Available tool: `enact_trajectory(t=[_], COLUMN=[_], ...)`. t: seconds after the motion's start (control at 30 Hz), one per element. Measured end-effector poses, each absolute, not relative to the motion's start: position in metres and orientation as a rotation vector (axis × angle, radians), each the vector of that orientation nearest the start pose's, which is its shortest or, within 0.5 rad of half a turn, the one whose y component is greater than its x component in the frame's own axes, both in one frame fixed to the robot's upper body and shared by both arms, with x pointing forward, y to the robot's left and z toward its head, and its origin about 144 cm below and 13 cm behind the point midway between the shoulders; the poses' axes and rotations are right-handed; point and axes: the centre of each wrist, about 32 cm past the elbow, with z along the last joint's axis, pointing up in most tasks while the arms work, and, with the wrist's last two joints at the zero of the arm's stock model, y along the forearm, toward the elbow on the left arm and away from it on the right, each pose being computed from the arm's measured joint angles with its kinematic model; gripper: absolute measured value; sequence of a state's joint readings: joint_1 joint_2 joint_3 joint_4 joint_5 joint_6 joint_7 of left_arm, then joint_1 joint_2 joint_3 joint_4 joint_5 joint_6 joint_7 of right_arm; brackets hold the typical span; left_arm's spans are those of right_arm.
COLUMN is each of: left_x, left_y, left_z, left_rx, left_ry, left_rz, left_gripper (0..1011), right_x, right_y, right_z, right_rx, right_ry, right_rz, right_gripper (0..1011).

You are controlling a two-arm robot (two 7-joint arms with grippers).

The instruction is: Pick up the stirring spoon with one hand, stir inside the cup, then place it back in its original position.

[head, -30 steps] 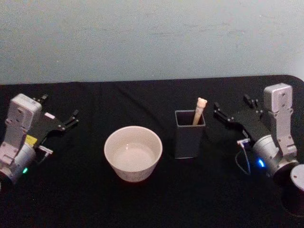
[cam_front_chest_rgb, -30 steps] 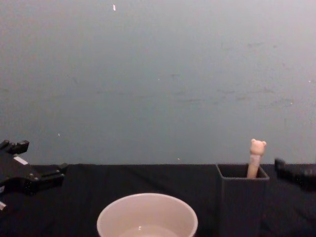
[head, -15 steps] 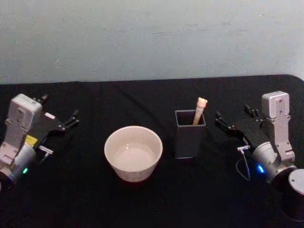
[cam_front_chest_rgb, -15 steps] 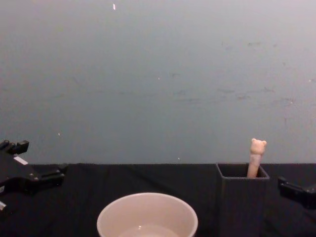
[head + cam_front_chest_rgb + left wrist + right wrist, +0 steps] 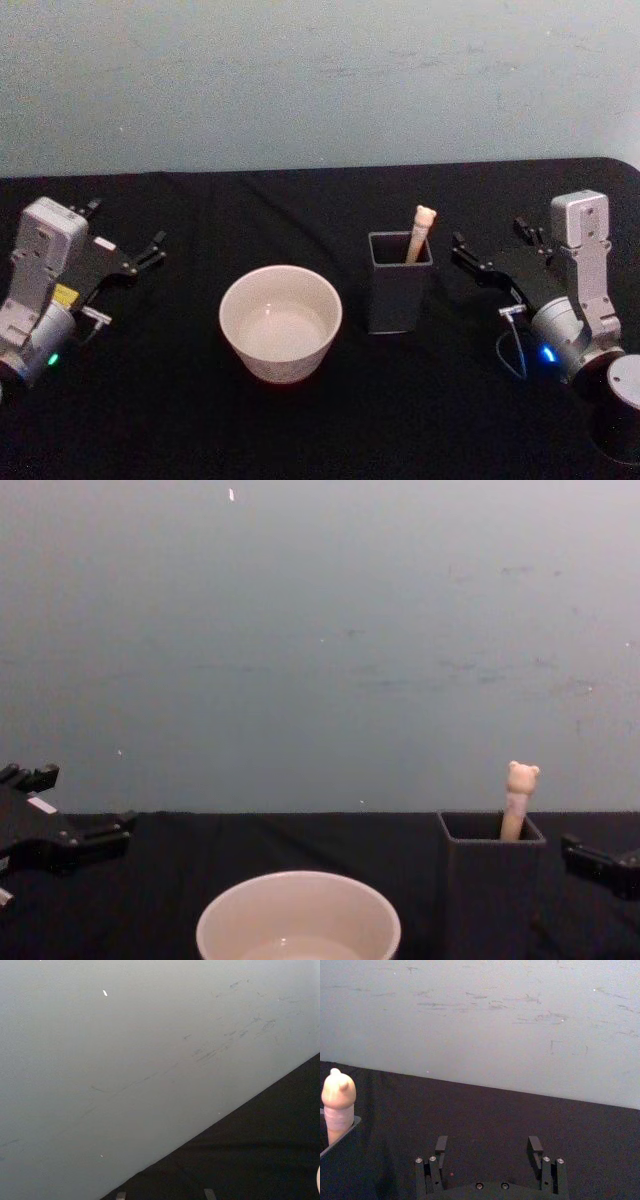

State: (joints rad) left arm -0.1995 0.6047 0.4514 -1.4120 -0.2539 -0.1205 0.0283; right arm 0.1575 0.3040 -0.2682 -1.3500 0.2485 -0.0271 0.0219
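Note:
The stirring spoon (image 5: pixel 421 232) stands in the dark grey square holder (image 5: pixel 398 285), its bear head (image 5: pixel 521 776) poking above the rim. The cream cup (image 5: pixel 281 322) sits on the black table to the left of the holder. My right gripper (image 5: pixel 488 232) hovers open just right of the holder, pointing toward it and holding nothing. In the right wrist view its fingers (image 5: pixel 440 1145) are spread wide, with the spoon (image 5: pixel 338 1102) off to one side. My left gripper (image 5: pixel 127 223) rests open at the far left, well away from the cup.
A black cloth covers the table (image 5: pixel 300 420), and a plain grey-blue wall (image 5: pixel 320 630) stands behind it. There is open cloth between the cup and the left arm. A dark round part of the robot (image 5: pixel 625 405) sits at the lower right corner.
My right gripper dropped lower beside the holder and has since held about level. The left arm, spoon, cup and holder have not moved.

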Motion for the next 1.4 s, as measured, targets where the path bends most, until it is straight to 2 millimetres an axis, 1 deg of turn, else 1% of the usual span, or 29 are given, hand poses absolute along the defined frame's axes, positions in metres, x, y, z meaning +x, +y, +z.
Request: enact_trajectory(t=[1.4], left_x=[0.4886], left_y=[0.3097], left_z=[1.1398], left_rx=[0.304], left_ry=[-0.285], left_rz=[1.248], left_gripper=[1001], right_x=[0.4935], right_y=[-0.2568], right_z=[1.1178], right_rx=[-0.149], right_ry=[0.001], right_rz=[-1.354], right_gripper=[1000])
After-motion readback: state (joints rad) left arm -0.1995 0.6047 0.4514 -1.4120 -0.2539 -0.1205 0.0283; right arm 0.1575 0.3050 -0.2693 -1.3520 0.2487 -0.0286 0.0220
